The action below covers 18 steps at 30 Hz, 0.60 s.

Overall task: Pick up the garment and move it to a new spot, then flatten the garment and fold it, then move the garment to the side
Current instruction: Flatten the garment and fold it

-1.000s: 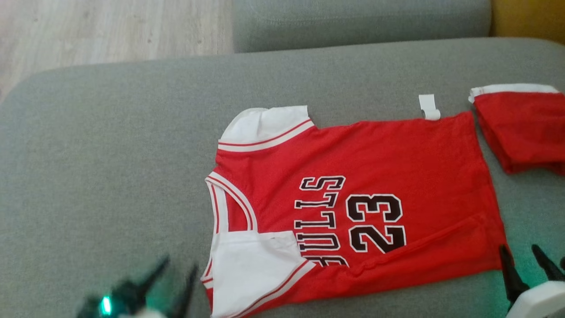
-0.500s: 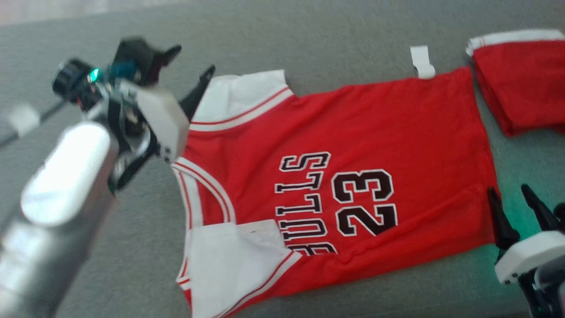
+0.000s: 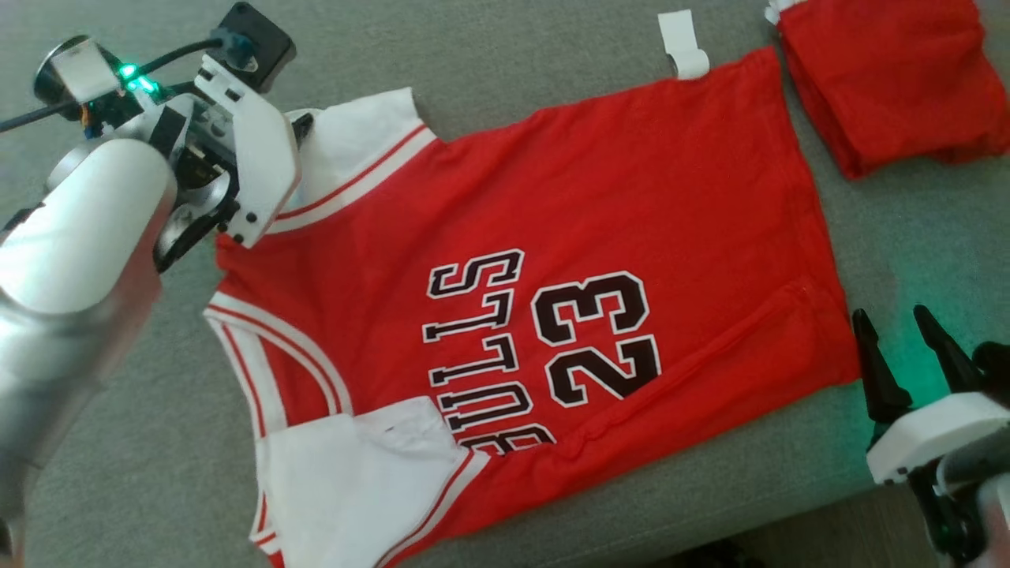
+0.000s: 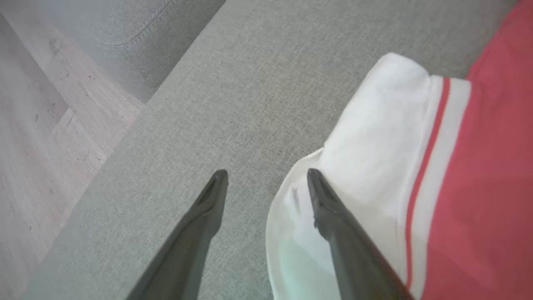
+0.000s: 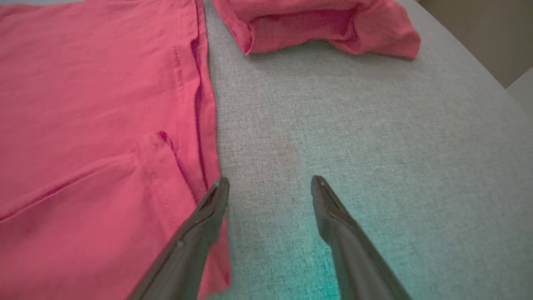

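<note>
We are bringing our spread left gripper (image 4: 266,175) to the white sleeve (image 4: 374,137) of the jersey (image 3: 631,181), probably beginning the fold, with the right gripper (image 5: 270,180) also spread.

We look along our right gripper (image 5: 270,179). Its two dark jaws stand wide apart with nothing between them. The left one sits right at the edge of the red shirt (image 5: 95,104), over the sewn hem. The right one is over the bare grey cushion (image 5: 374,137). We cannot tell if the tips touch down. The shirt lies flat on the left side, with one long crease across it. At the top lies another red cloth (image 5: 325,25), bunched up, near the shirt but apart from it. A green light (image 5: 308,258) glows on the cushion between the jaws.
</note>
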Tool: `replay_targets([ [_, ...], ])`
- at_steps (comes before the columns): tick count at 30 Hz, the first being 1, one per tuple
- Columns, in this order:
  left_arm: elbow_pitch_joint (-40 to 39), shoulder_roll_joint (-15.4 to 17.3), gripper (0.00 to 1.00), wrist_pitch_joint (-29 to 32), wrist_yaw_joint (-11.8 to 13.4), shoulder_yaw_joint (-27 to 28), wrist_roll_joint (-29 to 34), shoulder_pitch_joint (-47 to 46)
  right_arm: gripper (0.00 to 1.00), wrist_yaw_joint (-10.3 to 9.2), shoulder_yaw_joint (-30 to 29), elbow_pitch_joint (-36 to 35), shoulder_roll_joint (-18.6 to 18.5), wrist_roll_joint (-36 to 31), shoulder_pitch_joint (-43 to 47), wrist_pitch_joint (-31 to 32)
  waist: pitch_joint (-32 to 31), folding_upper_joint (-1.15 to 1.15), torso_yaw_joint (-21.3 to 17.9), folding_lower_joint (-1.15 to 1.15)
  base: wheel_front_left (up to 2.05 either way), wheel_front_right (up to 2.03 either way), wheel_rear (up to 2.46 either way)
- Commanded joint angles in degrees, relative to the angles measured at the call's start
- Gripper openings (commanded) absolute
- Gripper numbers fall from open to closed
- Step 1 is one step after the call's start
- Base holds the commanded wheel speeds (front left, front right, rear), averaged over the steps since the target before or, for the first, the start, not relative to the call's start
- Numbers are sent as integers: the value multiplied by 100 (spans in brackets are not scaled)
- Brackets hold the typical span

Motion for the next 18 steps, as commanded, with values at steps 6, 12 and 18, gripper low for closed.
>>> replay_targets([
  [6,38,374,100,117,11,-270,-36,-573,100,36,151,-25,-53,79,-234,-162,151,0,-156,-1,0,0,0],
  [12,-49,530,36,196,10,-805,-336,-705,100,36,156,69,-22,95,-293,-256,189,0,-214,-1,0,0,0],
  [18,-158,688,0,-300,10,-1187,-506,-939,100,36,142,129,8,94,-323,-322,209,0,-181,-1,0,0,0],
])
